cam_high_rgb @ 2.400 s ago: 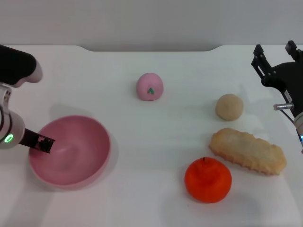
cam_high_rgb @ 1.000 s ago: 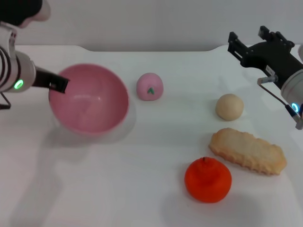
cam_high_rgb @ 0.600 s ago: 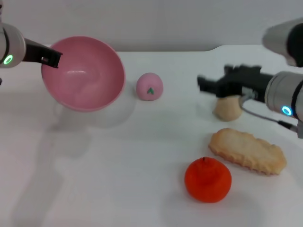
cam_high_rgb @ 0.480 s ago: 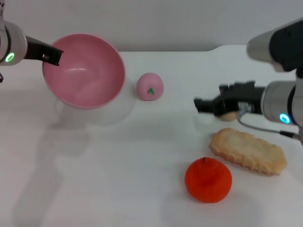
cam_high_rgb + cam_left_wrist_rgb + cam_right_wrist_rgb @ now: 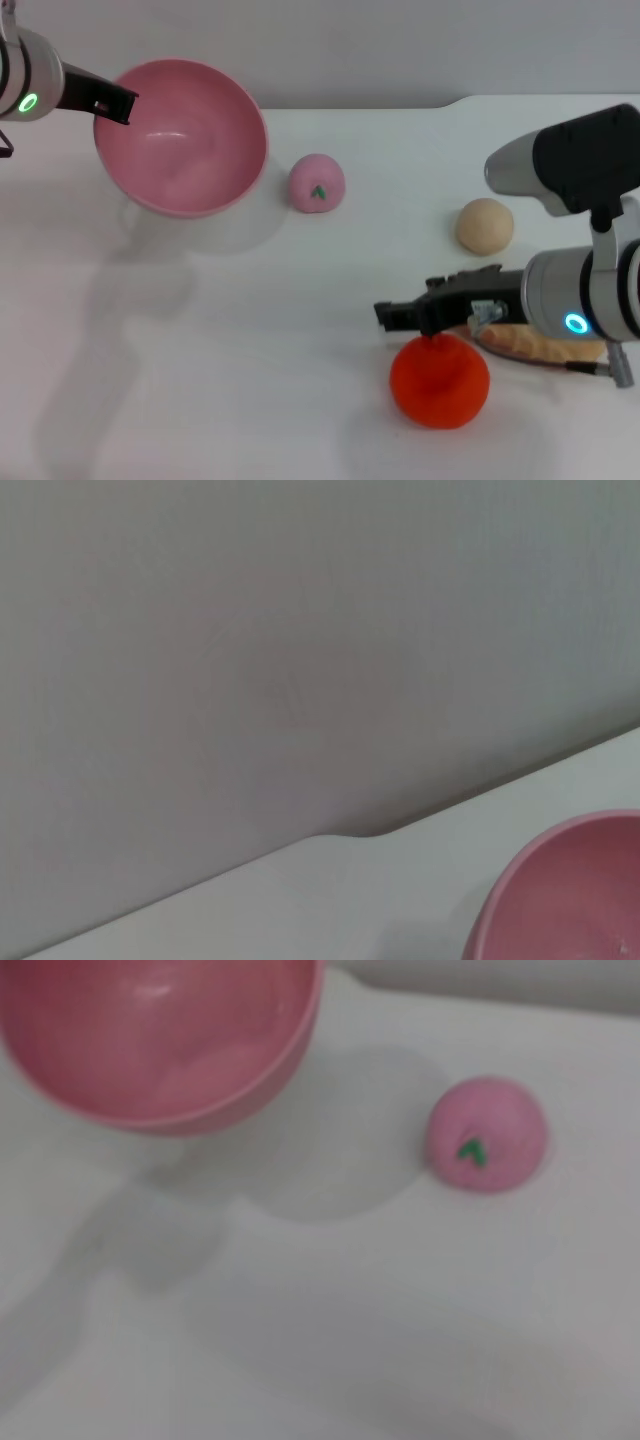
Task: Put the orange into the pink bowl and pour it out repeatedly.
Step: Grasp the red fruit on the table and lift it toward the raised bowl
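The left tool (image 5: 110, 103) grips the far-left rim of the pink bowl (image 5: 182, 135), one dark finger reaching inside the wall. It holds the bowl lifted clear of the white counter (image 5: 250, 350) at the far left, tilted so its empty inside faces the head camera, with a soft shadow on the counter beneath. In the left wrist view only a curved piece of the bowl (image 5: 570, 890) shows, against the counter's far edge and a grey wall.

The right tool (image 5: 405, 315) hangs low on the right side, its dark tip just above the far-left top of the orange (image 5: 440, 380); its fingers are spread, and contact with the fruit is unclear. The orange sits on the counter near the front right, well apart from the bowl.

Behind the right arm, a tan crusty bread piece (image 5: 535, 345) lies partly hidden. A beige ball (image 5: 485, 226) rests farther back. A small pink ball (image 5: 317, 183) with a green mark sits just beside the bowl, toward the middle.
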`<action>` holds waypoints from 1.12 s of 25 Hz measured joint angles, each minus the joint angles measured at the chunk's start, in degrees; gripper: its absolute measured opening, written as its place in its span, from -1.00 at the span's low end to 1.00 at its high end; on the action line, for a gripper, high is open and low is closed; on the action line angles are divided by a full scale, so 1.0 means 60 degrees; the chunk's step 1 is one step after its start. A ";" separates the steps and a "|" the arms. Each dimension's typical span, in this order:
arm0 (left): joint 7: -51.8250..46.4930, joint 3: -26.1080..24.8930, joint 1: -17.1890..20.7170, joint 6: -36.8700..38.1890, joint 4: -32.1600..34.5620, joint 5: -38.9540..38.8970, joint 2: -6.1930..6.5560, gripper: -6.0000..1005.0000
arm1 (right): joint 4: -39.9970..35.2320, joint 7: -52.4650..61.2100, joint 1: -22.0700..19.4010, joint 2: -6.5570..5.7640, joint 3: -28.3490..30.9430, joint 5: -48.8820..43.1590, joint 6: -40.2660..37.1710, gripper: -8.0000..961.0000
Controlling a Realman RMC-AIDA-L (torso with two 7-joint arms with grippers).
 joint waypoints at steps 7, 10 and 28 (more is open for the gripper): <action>0.0105 -0.0050 -0.0252 0.0056 -0.0378 -0.0004 0.0011 -0.91 | 0.0079 0.0495 -0.0020 0.0010 -0.0208 0.0015 0.0556 0.57; 0.0164 -0.0104 -0.0302 0.0038 -0.0419 -0.0015 0.0011 -0.91 | 0.0191 0.0600 -0.0077 0.0012 -0.0182 -0.0046 0.0681 0.57; 0.0362 -0.0285 -0.0350 -0.0026 -0.0433 -0.0098 -0.0002 -0.91 | 0.0792 0.1152 0.0055 -0.0037 -0.0305 -0.0341 0.0931 0.39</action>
